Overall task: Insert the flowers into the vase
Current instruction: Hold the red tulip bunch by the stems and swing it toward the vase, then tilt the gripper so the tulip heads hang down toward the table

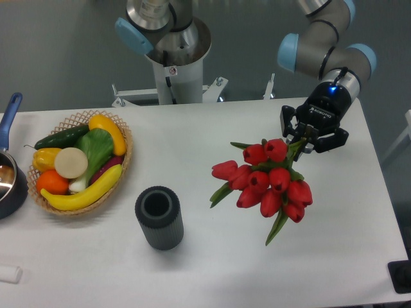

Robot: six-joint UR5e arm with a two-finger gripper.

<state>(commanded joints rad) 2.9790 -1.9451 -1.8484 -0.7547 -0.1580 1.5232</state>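
1. My hand (pixel 309 142) sits near the far right of the counter (pixel 212 269), fingers closed on the stem end of the flowers (pixel 266 179) — the red heads fan out toward the front and left, away from my wrist

2. The bunch hangs well above the counter, not resting on it

3. The vase (pixel 159 217) stands upright, mouth open and unobstructed, well to the left of the flowers and nearer the front edge; the basket (pixel 125 138) of toy fruit lies just beyond it on the left, with a blue-handled pot (pixel 9 173) at the counter's edge

4. I judge this to be the carry step: the grip is made, the insertion not yet begun

5. The next move calls for turning the bunch so the stems point down — right now I hold that very end — and centring it over the mouth, since the bunch is wider than the vase
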